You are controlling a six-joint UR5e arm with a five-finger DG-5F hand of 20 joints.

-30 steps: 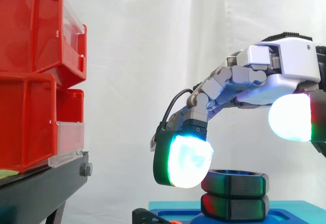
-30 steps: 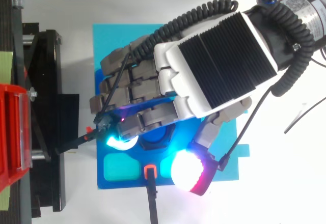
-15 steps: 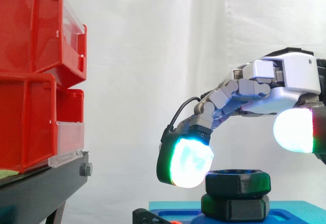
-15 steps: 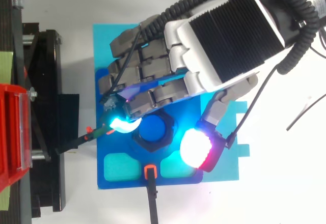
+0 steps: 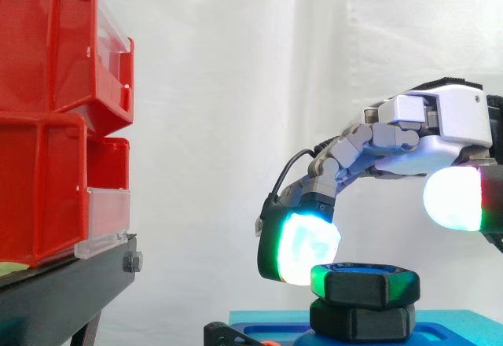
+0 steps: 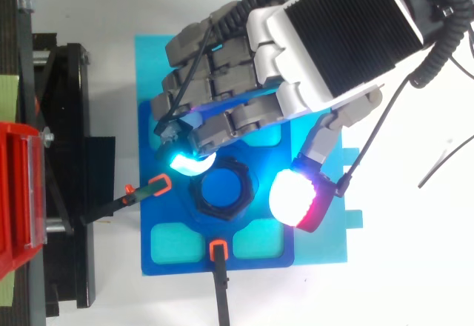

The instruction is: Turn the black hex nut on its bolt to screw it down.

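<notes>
The black hex nut (image 6: 248, 193) sits on a blue bolt (image 6: 222, 189) in the blue fixture (image 6: 174, 218). From the side, the nut (image 5: 365, 285) rests on top of a second black hex piece (image 5: 361, 321). My hand (image 6: 326, 37) hovers over the fixture's far part, fingers bent in an arch. One glowing cyan fingertip (image 5: 306, 240) hangs just left of the nut's top edge, very close to it. The white-red thumb pad (image 5: 452, 198) floats higher, to the right and apart from the nut. Nothing is held.
Red bins (image 5: 47, 118) are stacked on a black stand (image 5: 55, 299) at the left. Two orange-tipped black clamps (image 6: 157, 187) (image 6: 216, 250) point at the fixture from the left and the near side. A cyan mat (image 6: 148, 67) lies under the fixture.
The hand slid away from over the nut, uncovering it in the top view. In the side view the cyan fingertip moved right, closer to the nut.
</notes>
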